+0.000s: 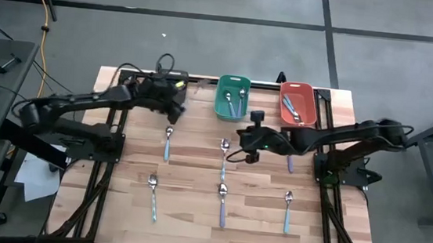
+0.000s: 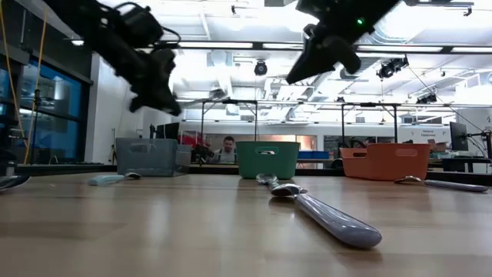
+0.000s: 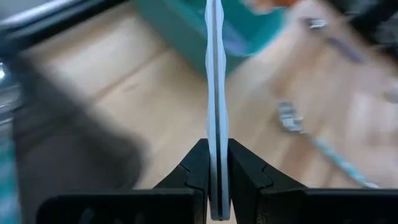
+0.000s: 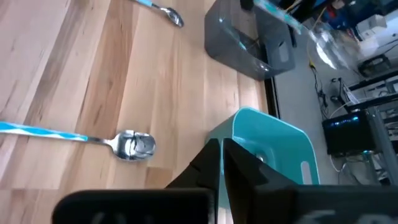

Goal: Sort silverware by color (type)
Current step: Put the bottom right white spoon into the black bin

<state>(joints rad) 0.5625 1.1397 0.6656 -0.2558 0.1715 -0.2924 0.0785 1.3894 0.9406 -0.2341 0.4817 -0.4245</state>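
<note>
Several pastel-handled spoons lie flat on the wooden table: one (image 1: 167, 142) below the left arm, one (image 1: 223, 157), a row near the front (image 1: 152, 194) (image 1: 222, 203) (image 1: 287, 210), and a lilac one (image 2: 330, 219) close to the low camera. My left gripper (image 3: 214, 149) hovers at the table's far left, over the dark grey bin (image 2: 150, 156), shut on a light blue spoon (image 3: 213, 74). My right gripper (image 4: 221, 155) hangs shut and empty above mid-table, near the teal bin (image 1: 232, 97). Spoons lie in the teal and the orange bin (image 1: 297, 103). My left gripper pinches the light blue spoon's slim handle (image 3: 214, 127) between its two fingers. The handle shows edge-on and lies crosswise to the fingers. The spoon is lifted clear of table and bins. It is held by the handle, not the bowl.
The three bins stand in a row along the table's far edge, inside a black frame (image 1: 204, 79). A blue-handled spoon (image 4: 130, 146) lies below my right gripper. Bare wood lies between the spoons. A person (image 2: 228, 146) sits in the room beyond the table.
</note>
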